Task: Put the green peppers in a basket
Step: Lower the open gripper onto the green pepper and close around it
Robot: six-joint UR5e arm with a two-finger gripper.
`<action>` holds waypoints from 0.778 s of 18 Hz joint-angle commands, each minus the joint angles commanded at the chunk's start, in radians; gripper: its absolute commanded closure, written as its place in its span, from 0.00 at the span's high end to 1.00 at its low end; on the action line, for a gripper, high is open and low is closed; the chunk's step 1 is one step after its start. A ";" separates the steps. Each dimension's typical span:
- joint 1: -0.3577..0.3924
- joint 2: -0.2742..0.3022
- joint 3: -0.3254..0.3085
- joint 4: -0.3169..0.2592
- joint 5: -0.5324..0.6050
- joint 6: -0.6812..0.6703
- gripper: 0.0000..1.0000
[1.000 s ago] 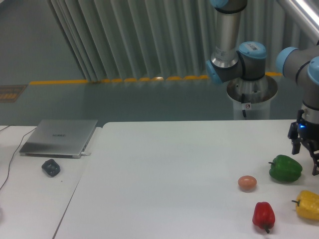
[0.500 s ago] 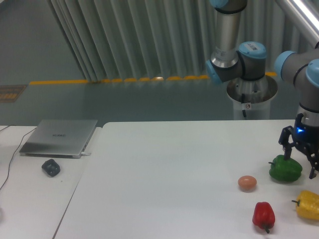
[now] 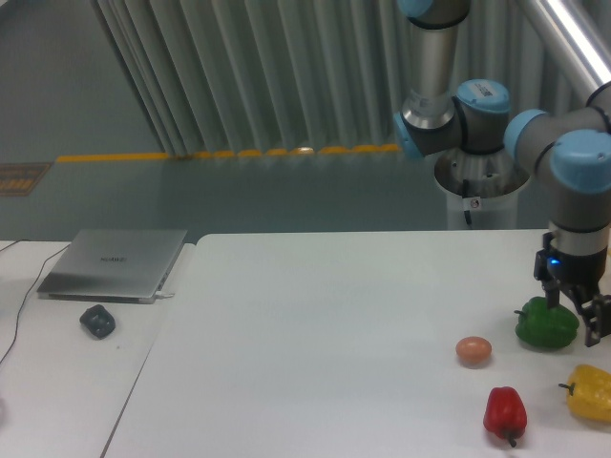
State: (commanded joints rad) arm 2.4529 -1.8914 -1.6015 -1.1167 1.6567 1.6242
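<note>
Hanging over the far right of the white tabletop [image 3: 334, 315], gripper [image 3: 573, 320] pointing straight down, blue light glowing on its body. Jaws spread apart, dark fingers [image 3: 591, 324] hanging above and to the right of the green pepper [image 3: 546, 324], one finger showing clear on the right side, the other partly in front of the pepper. Cannot tell whether the fingers touch the pepper's skin. Not gripping anything that can be made out.

Green pepper sitting on the tabletop near the right edge, glossy and lobed, short stem poking out to the left. Brown egg-like ball [image 3: 474, 350] lying just to the left of it and a little nearer the camera, apart from it. Red pepper [image 3: 504, 413] resting closer to the front edge, below the ball. Yellow pepper [image 3: 590, 392] lying at the right border, partly cut off, below the green pepper and apart from it.

Grey arm with light-blue joints [image 3: 482, 114] rising behind the tabletop, standing on a round pedestal [image 3: 482, 191].

Closed silver laptop [image 3: 115, 263] lying on a second table at the left, with a small dark lump [image 3: 97, 321] just in front of it. Ribbed grey wall [image 3: 267, 76] and a yellow floor stripe [image 3: 220, 154] behind.
</note>
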 joint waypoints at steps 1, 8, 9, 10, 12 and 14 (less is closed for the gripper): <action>0.000 0.002 -0.003 -0.002 -0.002 0.046 1.00; 0.009 0.012 -0.014 -0.100 0.053 0.270 1.00; 0.005 0.011 -0.021 -0.100 0.090 0.272 1.00; 0.000 0.005 -0.031 -0.098 0.109 0.272 1.00; 0.000 0.000 -0.044 -0.104 0.101 0.269 1.00; -0.005 -0.008 -0.052 -0.101 0.100 0.267 1.00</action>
State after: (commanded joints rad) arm 2.4482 -1.8990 -1.6536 -1.2180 1.7564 1.8914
